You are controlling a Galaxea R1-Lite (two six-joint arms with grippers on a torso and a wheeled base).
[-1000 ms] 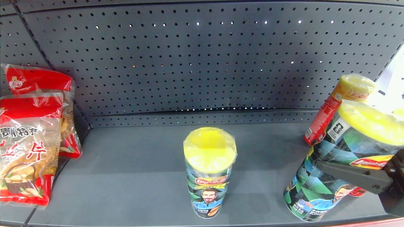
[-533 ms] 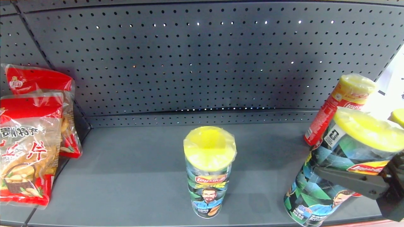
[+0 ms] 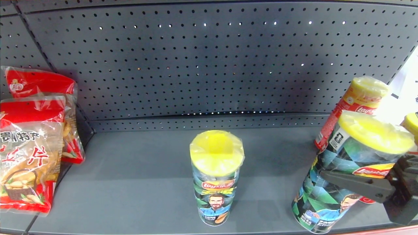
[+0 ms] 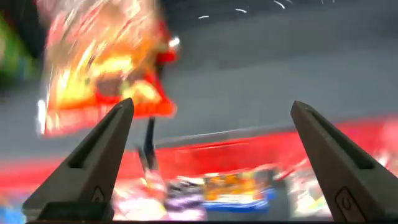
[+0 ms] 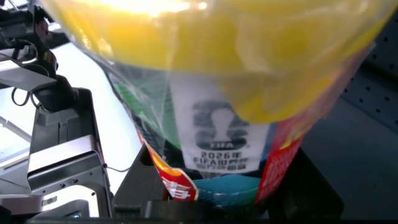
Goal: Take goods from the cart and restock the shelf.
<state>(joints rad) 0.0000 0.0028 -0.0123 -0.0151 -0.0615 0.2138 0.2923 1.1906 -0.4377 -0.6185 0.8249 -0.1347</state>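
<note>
Yellow-lidded can (image 3: 329,195) leans tilted at the shelf's (image 3: 147,169) near right edge, clamped in the right gripper (image 3: 343,178), not yet set free; a second can (image 3: 215,182) already stands mid-shelf; left gripper (image 4: 211,155) gapes, holding nothing; more restocking probably remains.

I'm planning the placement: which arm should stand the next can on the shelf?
Right. The right gripper holds a tilted can at the shelf's right front; the left gripper is open and empty.
</note>
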